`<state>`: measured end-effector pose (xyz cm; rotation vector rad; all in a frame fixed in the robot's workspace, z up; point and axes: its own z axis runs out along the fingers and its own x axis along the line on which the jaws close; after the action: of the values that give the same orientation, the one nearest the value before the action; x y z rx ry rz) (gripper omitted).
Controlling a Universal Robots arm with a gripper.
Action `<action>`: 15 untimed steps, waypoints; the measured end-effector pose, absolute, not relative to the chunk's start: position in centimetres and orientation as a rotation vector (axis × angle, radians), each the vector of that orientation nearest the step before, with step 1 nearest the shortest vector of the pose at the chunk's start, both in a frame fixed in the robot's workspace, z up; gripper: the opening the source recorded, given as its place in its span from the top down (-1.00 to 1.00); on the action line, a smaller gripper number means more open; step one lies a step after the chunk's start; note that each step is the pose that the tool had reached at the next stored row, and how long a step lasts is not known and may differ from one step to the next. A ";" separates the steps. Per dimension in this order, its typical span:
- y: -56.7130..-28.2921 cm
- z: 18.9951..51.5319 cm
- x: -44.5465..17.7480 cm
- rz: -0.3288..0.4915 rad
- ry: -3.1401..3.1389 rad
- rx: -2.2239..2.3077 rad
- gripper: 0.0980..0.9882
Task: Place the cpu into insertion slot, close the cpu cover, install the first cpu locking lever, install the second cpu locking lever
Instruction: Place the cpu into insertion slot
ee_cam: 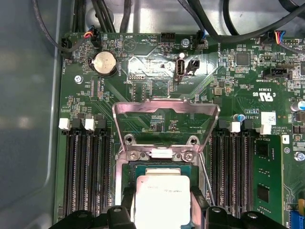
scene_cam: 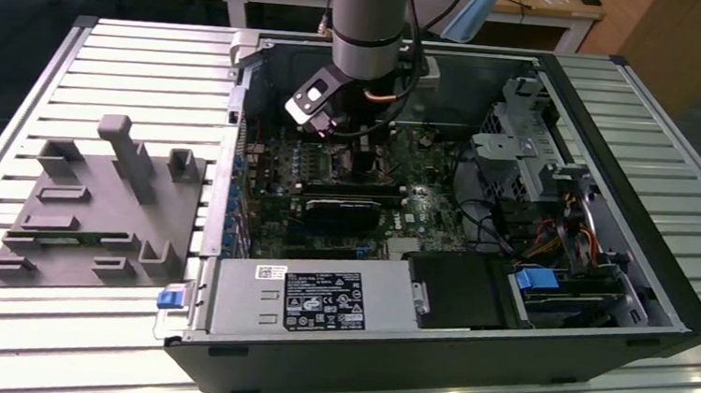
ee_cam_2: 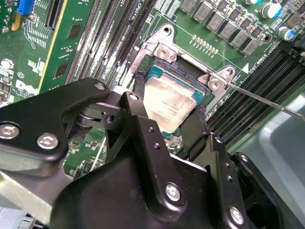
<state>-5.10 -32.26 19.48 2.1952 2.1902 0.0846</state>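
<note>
step in hand, by judgement: the first one, placing the cpu into the insertion slot. none of the later steps done yet: cpu cover swung open and standing up past the far edge of the slot, a thin locking lever sticking out from one corner of the slot, not hooked down as far as can be seen.

in the exterior view, working inside the open computer case on the slatted desk, toward 11 o'clock of the case's inside. grey fixture plate at 9 o'clock of the case, well apart. power supply box at 7 o'clock inside it.

claw clamped on the cpu, as far as can be judged in both wrist views: fingers against two opposite edges, pale metal top showing between them. cpu directly over the slot, with a strip of the slot's rim visible beyond it. hard to tell whether already seated or hanging just above.

next move probably calls for care more than force: keeping the cpu level and square to the slot, no sideways drag, and letting go only once lying flat.
</note>
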 end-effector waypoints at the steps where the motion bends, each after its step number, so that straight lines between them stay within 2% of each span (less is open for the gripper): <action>1: -32.3 19.4 -5.1 0.085 2.190 2.195 0.00; 9: -32.3 19.4 -5.1 0.085 2.190 2.195 0.00; 11: -32.3 19.4 -5.1 0.085 2.190 2.195 -0.02; 12: -32.3 19.4 -5.1 0.085 2.190 2.195 -0.15; 15: -32.3 19.4 -5.1 0.085 2.190 2.195 -0.15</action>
<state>-5.11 -32.26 19.39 2.1954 2.1901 0.0847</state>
